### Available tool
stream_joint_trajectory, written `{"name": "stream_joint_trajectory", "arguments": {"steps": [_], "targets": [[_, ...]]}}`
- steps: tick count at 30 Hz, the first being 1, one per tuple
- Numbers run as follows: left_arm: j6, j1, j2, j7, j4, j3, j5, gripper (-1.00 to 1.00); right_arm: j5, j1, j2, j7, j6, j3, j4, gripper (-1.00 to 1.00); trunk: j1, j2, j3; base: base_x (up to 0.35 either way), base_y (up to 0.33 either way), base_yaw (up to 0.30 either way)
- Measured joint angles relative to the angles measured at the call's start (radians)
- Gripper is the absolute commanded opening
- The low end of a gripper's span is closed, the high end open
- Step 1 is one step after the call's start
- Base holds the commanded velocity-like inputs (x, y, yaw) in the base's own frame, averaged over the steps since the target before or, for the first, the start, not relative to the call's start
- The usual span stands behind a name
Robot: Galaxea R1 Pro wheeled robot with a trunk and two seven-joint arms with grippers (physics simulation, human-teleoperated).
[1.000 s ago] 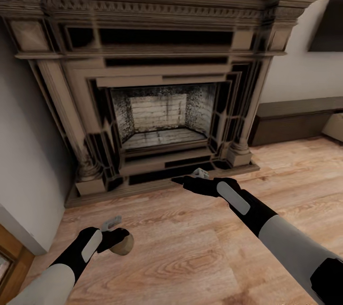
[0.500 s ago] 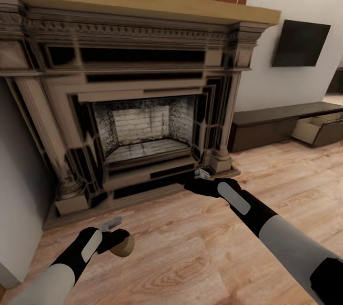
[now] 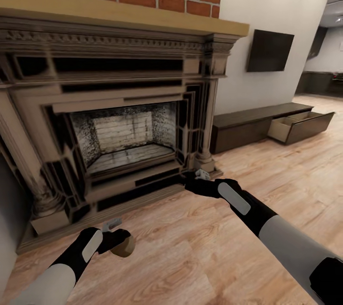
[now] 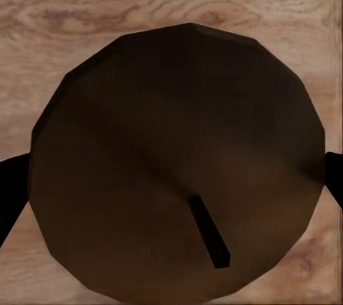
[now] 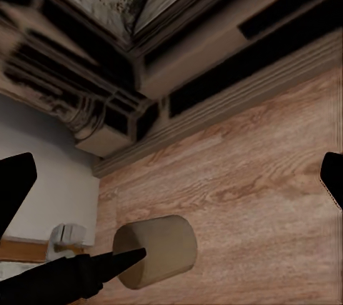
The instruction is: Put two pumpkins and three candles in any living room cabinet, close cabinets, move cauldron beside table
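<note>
Jaws of left gripper (image 3: 118,237) clamped on candle (image 3: 125,246), low above wood floor (image 3: 200,248); right gripper (image 3: 197,177) jaws spread, empty; cabinet (image 3: 267,124) beyond, one drawer (image 3: 300,126) open.

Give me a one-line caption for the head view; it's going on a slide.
Left gripper carrying a candle past the brick fireplace, with the cabinet and its open drawer ahead at right.

L arm: enters lower left of head view, forearm angled up-right; left gripper (image 3: 116,237) closed on a candle (image 3: 125,246), low in frame. R arm: enters from lower right corner, extended up-left to frame centre, wrist roughly level. Right gripper (image 3: 190,179) empty; in R wrist view fingers sit at opposite frame edges, spread wide.
</note>
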Motion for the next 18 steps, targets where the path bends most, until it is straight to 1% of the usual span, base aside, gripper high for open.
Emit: {"name": "stream_joint_trajectory", "arguments": {"steps": [3, 8, 14, 16, 18], "targets": [[0.000, 0.000, 0.004, -0.001, 0.000, 0.002, -0.002, -1.00, -0.001, 0.000, 0.001, 0.001, 0.000, -0.001, 0.001, 1.00, -0.012, 0.021, 0.012, 0.000, 0.000, -0.246], [0.001, 0.000, 0.007, -0.003, 0.000, 0.003, 0.001, -1.00, -0.001, 0.000, 0.000, 0.000, 0.000, -0.004, 0.005, 1.00, -0.012, 0.021, 0.017, 0.000, 0.000, -0.248], [0.002, 0.000, 0.006, -0.003, 0.000, 0.003, 0.000, -1.00, 0.000, 0.002, -0.001, 0.008, 0.000, -0.057, 0.024, 1.00, -0.012, 0.021, 0.023, 0.000, 0.000, -0.248], [0.002, 0.000, 0.005, -0.003, 0.000, 0.003, 0.001, -1.00, 0.001, 0.003, -0.016, 0.014, 0.001, -0.087, 0.029, 1.00, -0.012, 0.021, 0.025, 0.000, 0.000, -0.248], [0.002, 0.000, 0.006, -0.003, 0.000, 0.003, 0.000, -1.00, 0.001, 0.005, -0.025, 0.017, 0.001, -0.098, 0.030, 1.00, -0.012, 0.021, 0.027, 0.000, 0.000, -0.248]]}}
